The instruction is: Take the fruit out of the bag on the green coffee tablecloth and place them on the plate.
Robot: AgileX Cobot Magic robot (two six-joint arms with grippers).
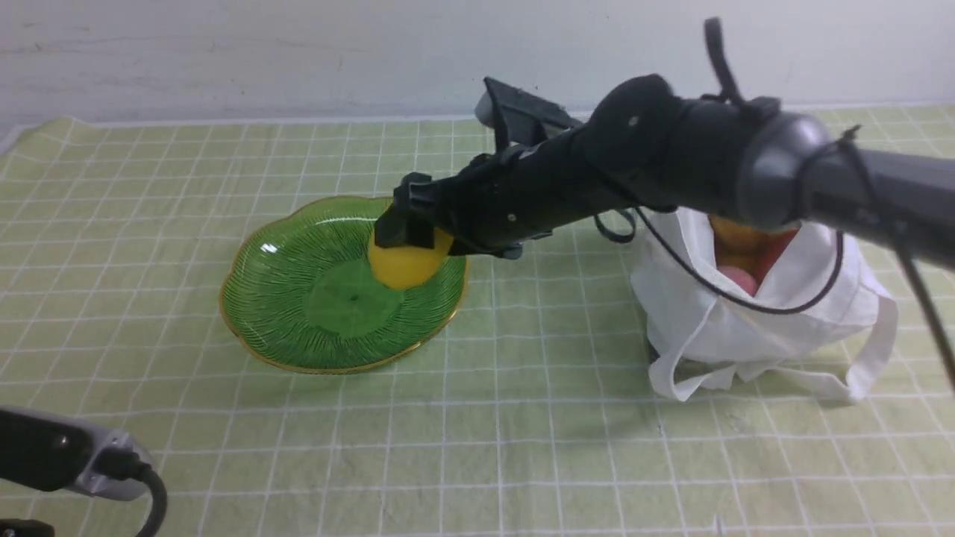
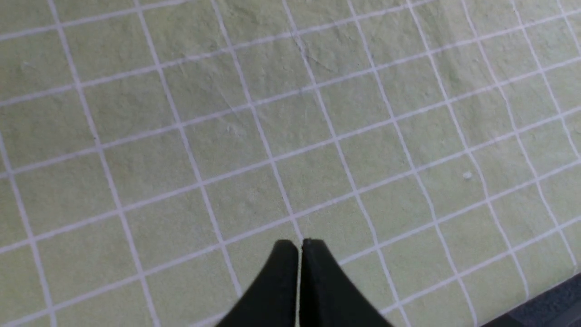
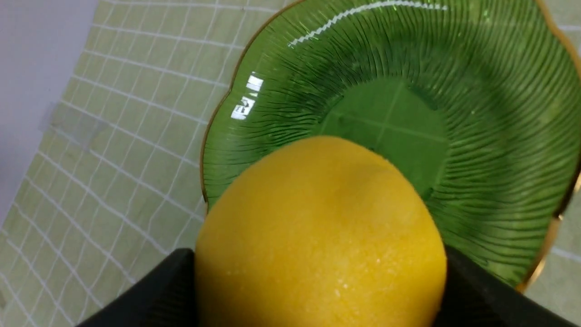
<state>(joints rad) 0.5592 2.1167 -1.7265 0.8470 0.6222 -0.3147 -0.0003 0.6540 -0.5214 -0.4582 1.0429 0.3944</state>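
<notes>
My right gripper (image 1: 409, 240) is shut on the large yellow lemon (image 1: 406, 267), holding it low over the right part of the green glass plate (image 1: 298, 298). In the right wrist view the lemon (image 3: 317, 236) sits between both black fingers (image 3: 476, 290), with the ribbed plate (image 3: 454, 68) behind it. I cannot tell if the lemon touches the plate. The white bag (image 1: 716, 328) stands to the right on the green coffee tablecloth (image 1: 522, 418), with orange (image 1: 735, 233) and pink-red fruit (image 1: 739, 280) showing in its mouth. My left gripper (image 2: 299, 245) is shut and empty above bare cloth (image 2: 272, 113).
The right arm (image 1: 671, 164) reaches across from the right, above the bag, its cable drooping in front of the bag's mouth. Part of the left arm (image 1: 67, 455) lies at the near left corner. A pale wall (image 1: 298, 60) bounds the cloth's far edge.
</notes>
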